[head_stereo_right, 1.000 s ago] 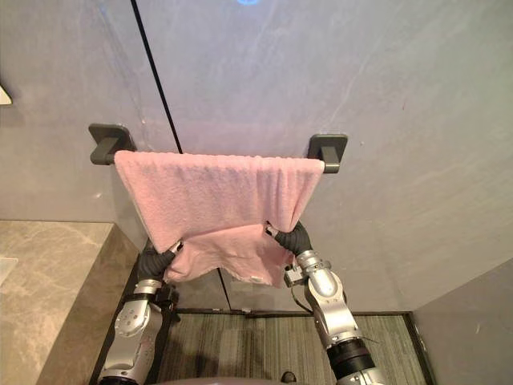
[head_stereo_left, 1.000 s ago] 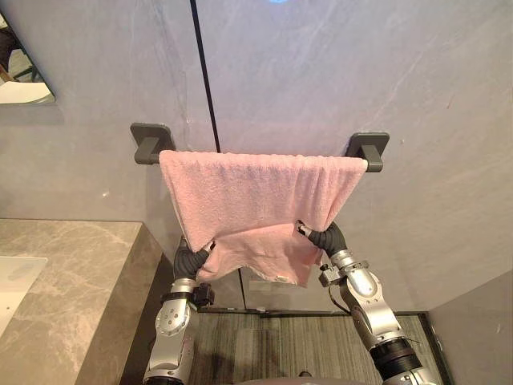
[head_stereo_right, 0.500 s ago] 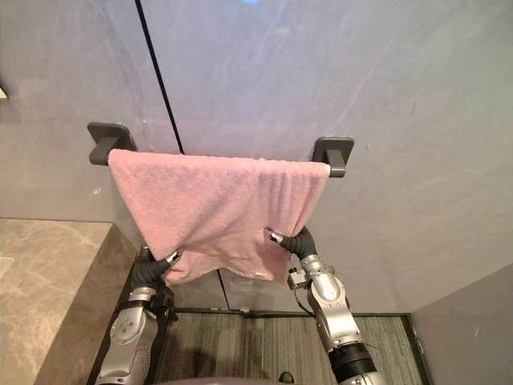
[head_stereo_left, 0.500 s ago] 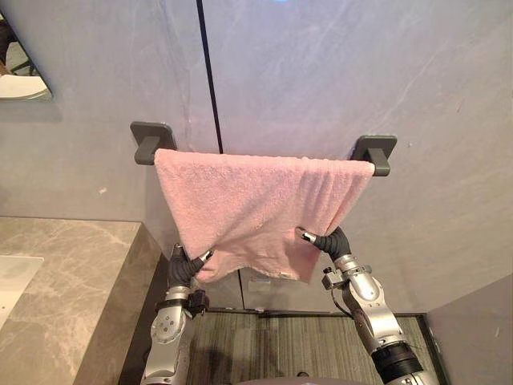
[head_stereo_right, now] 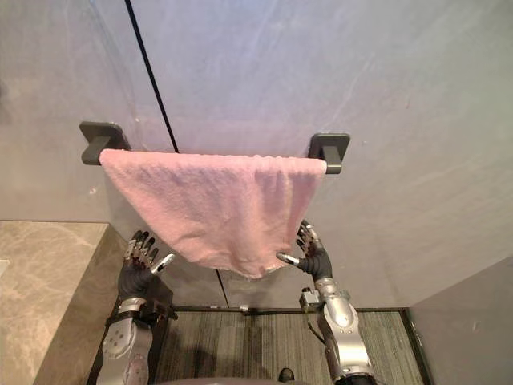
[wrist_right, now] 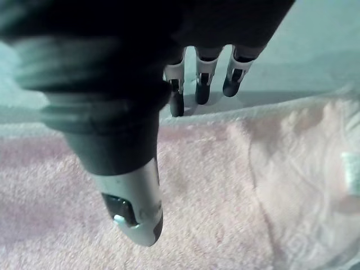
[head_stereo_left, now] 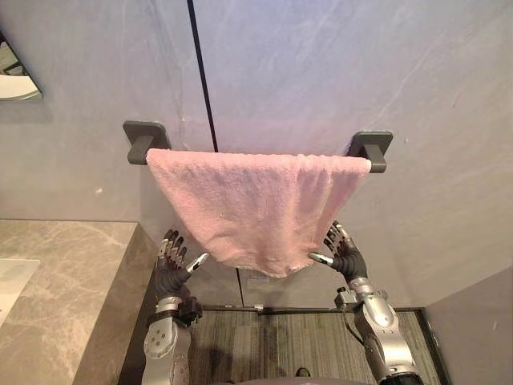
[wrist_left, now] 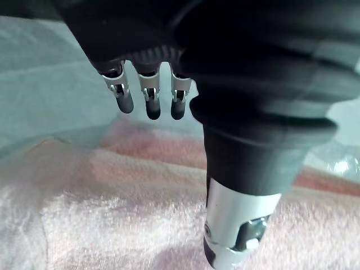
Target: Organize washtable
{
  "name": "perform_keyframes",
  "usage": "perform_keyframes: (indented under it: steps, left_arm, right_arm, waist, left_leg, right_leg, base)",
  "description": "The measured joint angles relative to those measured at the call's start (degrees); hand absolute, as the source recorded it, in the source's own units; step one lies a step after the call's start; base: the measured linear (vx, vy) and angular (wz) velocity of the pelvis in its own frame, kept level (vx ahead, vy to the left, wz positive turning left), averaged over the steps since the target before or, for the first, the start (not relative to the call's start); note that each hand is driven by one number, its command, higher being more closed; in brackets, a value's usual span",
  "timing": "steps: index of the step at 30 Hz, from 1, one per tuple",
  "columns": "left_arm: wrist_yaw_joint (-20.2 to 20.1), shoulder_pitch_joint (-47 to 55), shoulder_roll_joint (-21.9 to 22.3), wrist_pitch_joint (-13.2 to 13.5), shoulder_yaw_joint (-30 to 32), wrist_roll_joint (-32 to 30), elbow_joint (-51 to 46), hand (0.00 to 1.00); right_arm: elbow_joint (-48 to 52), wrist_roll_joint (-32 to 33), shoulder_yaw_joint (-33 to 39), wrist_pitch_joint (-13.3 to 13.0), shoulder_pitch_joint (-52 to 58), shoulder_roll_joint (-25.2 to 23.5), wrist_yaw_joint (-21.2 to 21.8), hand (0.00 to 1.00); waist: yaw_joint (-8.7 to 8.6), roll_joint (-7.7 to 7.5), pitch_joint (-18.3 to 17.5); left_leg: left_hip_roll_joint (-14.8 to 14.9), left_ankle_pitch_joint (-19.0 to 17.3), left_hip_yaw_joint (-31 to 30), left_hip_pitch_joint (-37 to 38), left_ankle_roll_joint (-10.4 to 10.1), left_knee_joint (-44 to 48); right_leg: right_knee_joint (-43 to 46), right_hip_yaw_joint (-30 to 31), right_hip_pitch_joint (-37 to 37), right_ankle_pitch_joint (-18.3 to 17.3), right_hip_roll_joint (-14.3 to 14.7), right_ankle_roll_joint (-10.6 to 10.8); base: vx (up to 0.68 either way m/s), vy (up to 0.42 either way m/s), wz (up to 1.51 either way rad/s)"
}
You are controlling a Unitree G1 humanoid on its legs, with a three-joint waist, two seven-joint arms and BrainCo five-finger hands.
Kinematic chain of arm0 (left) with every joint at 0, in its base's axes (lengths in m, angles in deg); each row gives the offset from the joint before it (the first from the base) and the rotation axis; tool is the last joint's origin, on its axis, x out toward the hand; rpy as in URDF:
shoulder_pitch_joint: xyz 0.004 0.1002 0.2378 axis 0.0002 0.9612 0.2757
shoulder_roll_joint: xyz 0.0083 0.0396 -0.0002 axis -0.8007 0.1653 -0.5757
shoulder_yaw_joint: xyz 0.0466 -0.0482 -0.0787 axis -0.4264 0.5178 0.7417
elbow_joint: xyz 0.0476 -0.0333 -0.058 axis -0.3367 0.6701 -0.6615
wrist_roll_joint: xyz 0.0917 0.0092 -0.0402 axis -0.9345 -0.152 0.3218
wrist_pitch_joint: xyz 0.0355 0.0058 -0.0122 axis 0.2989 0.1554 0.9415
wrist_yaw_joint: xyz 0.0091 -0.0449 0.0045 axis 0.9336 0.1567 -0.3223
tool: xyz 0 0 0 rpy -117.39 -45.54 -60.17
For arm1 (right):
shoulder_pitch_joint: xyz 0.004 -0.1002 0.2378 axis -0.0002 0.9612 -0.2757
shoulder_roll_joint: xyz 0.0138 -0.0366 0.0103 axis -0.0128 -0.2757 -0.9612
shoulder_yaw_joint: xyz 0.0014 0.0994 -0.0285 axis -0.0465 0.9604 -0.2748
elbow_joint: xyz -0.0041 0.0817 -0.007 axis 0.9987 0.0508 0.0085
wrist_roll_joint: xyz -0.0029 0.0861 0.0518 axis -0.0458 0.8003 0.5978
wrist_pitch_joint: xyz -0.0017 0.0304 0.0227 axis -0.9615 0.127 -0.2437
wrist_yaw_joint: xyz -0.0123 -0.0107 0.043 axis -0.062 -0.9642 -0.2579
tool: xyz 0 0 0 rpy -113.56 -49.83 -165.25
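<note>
Pink towel (head_stereo_left: 256,204) hangs between grey brackets (head_stereo_left: 143,138), left hand (head_stereo_left: 170,269) and right hand (head_stereo_left: 345,257) spread beside its hem, stone counter (head_stereo_left: 64,273) nearby.

Nubby pink terry-cloth towel (head_stereo_left: 256,204), matt dark-grey rail brackets (head_stereo_left: 143,136), smooth veined stone-look wall (head_stereo_left: 321,72), polished marbled tabletop (head_stereo_left: 72,273).

You have a dark grey wall-mounted towel bar (head_stereo_left: 373,147) carrying a pink terry towel (head_stereo_left: 256,204), draped over it from left bracket to right bracket, lower edge hanging free.
</note>
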Motion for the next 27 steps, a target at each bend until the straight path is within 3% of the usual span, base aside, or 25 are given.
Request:
perform_keyframes:
  steps: [13, 22, 27]
  left_arm:
    - [-0.7, 1.9, 1.1, -0.1, 8.8, 8.4, -1.1, 0.0]
    - [0.5, 3.3, 1.9, 0.7, 13.7, 9.6, -20.4, 0.0]
    - [0.5, 2.2, 1.4, 3.1, 16.7, 9.4, -30.6, 0.0]
  right_arm:
    - [0.7, 5.3, 15.0, 0.2, 5.1, -3.4, -5.9, 0.0]
    - [20.0, 5.7, 22.1, -0.5, 4.1, -3.6, -8.8, 0.0]
    - [30.2, 7.0, 24.1, -3.5, -3.9, -1.7, -8.5, 0.0]
  waist:
    - [0.01, 0.3, 0.2]
    - [-0.23, 0.66, -0.4]
    - [-0.28, 0.85, -0.5]
  left_leg:
    - [0.2, 0.0, 0.2, 0.4, 0.0, 0.0]
    - [0.0, -1.0, 0.6, 1.1, 0.3, 0.4]
    - [-0.2, -1.0, 0.8, 1.9, 0.2, 0.7]
  right_leg:
    - [-0.1, -0.1, 0.4, -0.1, -0.1, 0.1]
    - [0.0, -0.1, 1.6, -0.7, -0.8, 0.6]
    - [0.2, 0.7, 1.7, -0.7, -0.8, 0.6]
  base:
    - [0.0, 0.0, 0.0]
    - [-0.02, 0.004, -0.01]
    - [-0.02, -0.007, -0.05]
